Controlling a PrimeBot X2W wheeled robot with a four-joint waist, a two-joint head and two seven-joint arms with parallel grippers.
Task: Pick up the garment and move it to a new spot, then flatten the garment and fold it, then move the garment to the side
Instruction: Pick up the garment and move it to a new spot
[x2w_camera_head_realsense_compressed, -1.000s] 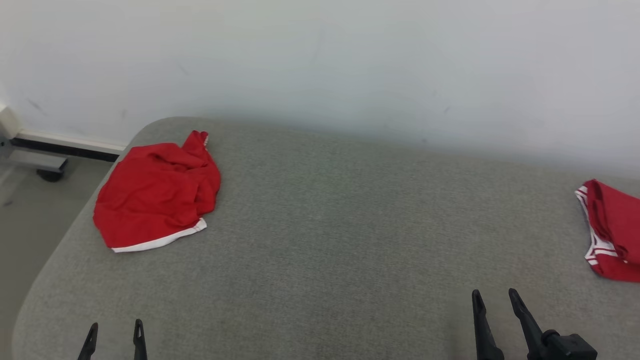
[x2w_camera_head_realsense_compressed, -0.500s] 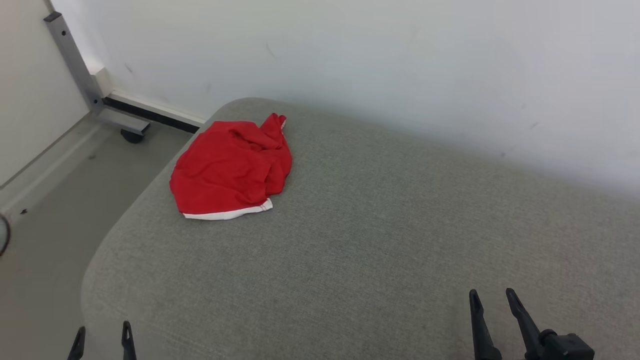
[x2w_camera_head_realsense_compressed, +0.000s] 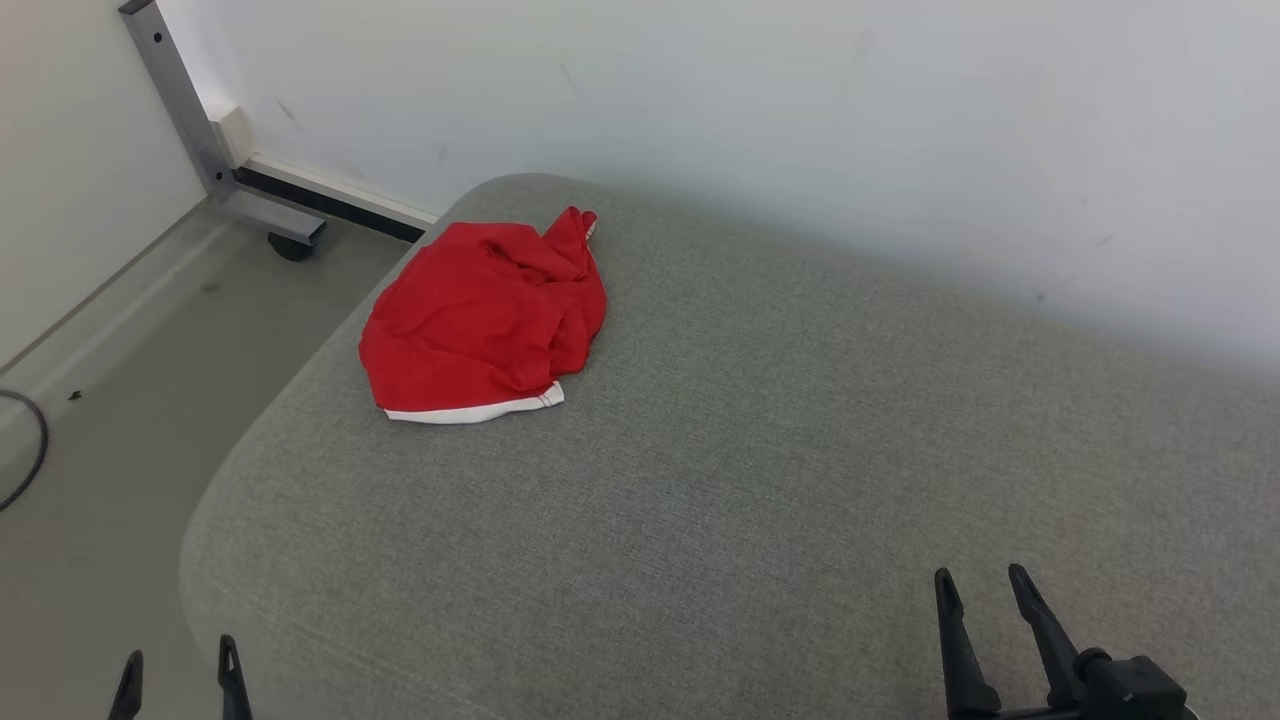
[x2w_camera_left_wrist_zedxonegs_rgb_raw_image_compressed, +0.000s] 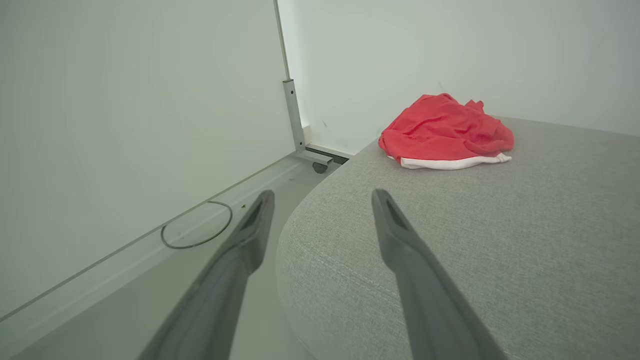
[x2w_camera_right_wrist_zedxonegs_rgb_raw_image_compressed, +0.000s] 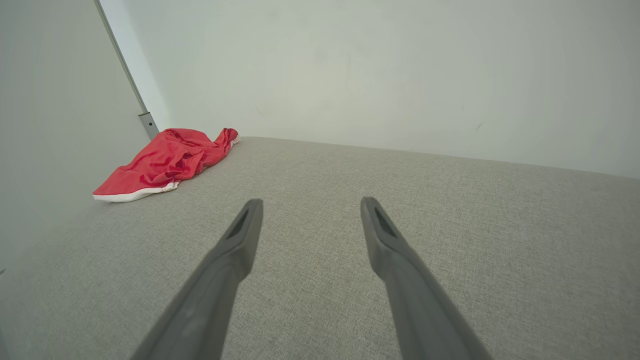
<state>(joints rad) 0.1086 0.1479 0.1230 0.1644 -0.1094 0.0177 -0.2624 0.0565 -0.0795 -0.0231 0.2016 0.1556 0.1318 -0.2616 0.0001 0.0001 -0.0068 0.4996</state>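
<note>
A red garment with a white hem lies crumpled near the far left corner of the grey cushioned surface. The left wrist view has the garment ahead and to the right, and the right wrist view has it far off to the left. My left gripper hangs open at the lower left, over the cushion's near left edge, far short of the garment. Open as well, my right gripper hovers above the near right part of the cushion with nothing between its fingers.
A pale wall runs right behind the cushion. Left of it is bare floor with a dark cable loop, a grey metal post on a castor, and a white panel.
The head camera has swung left: the garment now sits nearer the picture's middle and a second red garment at the right has left the picture. Both grippers stay open.
</note>
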